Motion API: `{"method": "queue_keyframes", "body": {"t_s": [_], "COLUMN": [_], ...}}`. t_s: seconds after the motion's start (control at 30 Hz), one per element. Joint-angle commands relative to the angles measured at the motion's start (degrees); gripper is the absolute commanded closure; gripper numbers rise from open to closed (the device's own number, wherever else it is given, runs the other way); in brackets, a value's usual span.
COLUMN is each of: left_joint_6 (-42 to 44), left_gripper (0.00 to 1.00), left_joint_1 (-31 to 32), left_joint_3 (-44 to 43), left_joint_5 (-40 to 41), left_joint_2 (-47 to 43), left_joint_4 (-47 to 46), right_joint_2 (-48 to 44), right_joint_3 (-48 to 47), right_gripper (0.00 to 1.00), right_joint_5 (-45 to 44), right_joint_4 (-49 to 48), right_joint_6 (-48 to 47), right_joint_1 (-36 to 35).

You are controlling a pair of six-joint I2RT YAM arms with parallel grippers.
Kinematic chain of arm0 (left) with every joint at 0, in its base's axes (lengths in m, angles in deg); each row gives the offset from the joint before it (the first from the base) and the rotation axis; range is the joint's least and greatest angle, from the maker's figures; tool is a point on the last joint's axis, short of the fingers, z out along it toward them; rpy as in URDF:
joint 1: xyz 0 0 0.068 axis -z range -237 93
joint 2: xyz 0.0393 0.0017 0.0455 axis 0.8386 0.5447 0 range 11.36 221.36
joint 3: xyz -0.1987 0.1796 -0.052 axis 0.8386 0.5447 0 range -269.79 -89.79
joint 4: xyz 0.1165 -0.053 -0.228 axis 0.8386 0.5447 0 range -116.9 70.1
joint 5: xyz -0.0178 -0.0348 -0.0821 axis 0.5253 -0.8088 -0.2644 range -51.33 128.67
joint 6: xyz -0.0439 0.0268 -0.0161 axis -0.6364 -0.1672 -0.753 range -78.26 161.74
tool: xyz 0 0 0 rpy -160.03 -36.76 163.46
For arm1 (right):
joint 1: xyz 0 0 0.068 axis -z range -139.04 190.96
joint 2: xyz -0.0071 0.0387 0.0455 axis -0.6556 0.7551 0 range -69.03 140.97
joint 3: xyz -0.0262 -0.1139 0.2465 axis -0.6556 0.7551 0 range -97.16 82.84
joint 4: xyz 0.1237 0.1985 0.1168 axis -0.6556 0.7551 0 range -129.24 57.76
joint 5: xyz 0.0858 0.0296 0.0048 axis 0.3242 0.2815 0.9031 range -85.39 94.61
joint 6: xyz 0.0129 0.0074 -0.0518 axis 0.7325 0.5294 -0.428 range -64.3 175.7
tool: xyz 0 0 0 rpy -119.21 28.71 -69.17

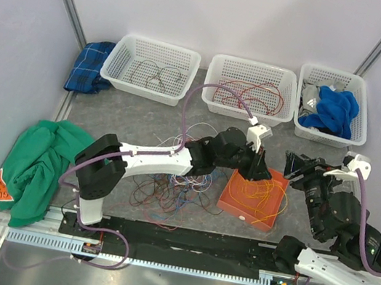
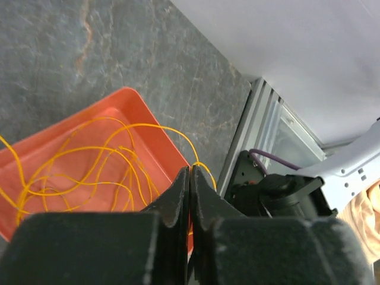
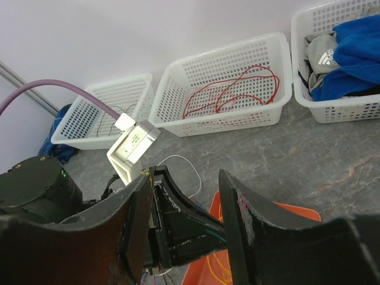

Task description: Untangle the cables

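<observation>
Sorting item: yellow cables [image 2: 89, 172], loose loops lying in the orange tray [image 2: 148, 119] on the bench [image 2: 119, 47].
Left gripper [image 2: 190, 172]: over the tray's edge, fingers [image 2: 177, 199] clenched together. One yellow strand runs up to the tips; whether it is nipped cannot be told.
Right gripper [image 3: 189, 178]: fingers released, wide apart, beside the tray, carrying nothing.
Other stock: mixed tangle [image 1: 176, 184] on the bench beneath the left arm; red cables [image 3: 231, 89] in the middle basket [image 3: 178, 113].
Handling note: the step in hand is probably depositing a yellow strand. Part the fingers low over the tray so the strand drops wholly inside the rim. Then lift straight up, clear of the loops lying there.
</observation>
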Motion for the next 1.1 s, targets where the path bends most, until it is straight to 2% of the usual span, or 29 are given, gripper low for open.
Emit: {"method": "queue_keyframes", "body": {"t_s": [0.0,0.03,0.07,0.1,0.27,0.3,0.33,0.53,0.7,0.83,0.93,1.07], "left_joint_6": [0.0,0.1,0.6,0.9,3.4,3.7,4.1,4.0,1.9,-1.6,-7.5,-19.8], "left_gripper": [0.63,0.53,0.16,0.01,0.0,0.0,0.0,0.01,0.05,0.01,0.0,0.0], "left_joint_1": [1.2,1.2,1.2,1.2,1.2,1.2,1.2,1.2,1.1,-0.7,-1.1,-1.0], "left_joint_3": [-0.2,0.4,0.8,1.4,8.0,9.5,12.8,25.8,31.5,32.6,31.5,32.7], "left_joint_5": [-0.8,0.1,2.2,3.1,12.6,13.9,18.7,32.8,40.5,39.8,38.8,35.9], "left_joint_2": [-2.0,-2.7,-4.8,-6.0,-16.6,-21.3,-23.8,-41.2,-44.7,-42.4,-39.6,-37.7], "left_joint_4": [-1.4,-0.8,-0.6,0.1,2.7,3.4,5.2,13.4,20.4,21.2,22.8,22.3], "right_joint_2": [1.2,1.2,1.2,1.2,0.7,0.6,0.5,0.5,1.9,3.7,4.9,4.9], "right_joint_3": [0.2,0.2,0.3,0.4,1.4,1.6,2.1,5.3,8.5,9.5,9.8,10.7], "right_gripper": [0.45,0.45,0.44,0.45,0.44,0.45,0.45,0.45,0.45,0.45,0.45,0.45], "right_joint_5": [-0.6,-0.7,-0.6,-0.5,-0.6,-0.4,-0.2,1.7,3.5,5.2,6.1,6.3], "right_joint_4": [0.2,0.2,0.0,0.2,0.2,0.2,0.2,-0.7,-2.9,-4.6,-4.9,-5.0], "right_joint_6": [0.8,0.7,0.9,1.0,1.3,1.6,1.6,3.6,4.7,5.2,5.5,6.3], "right_joint_1": [0.0,-0.1,-0.1,-0.1,-0.1,0.0,-0.1,-0.1,0.0,-0.1,0.0,-0.1]}}
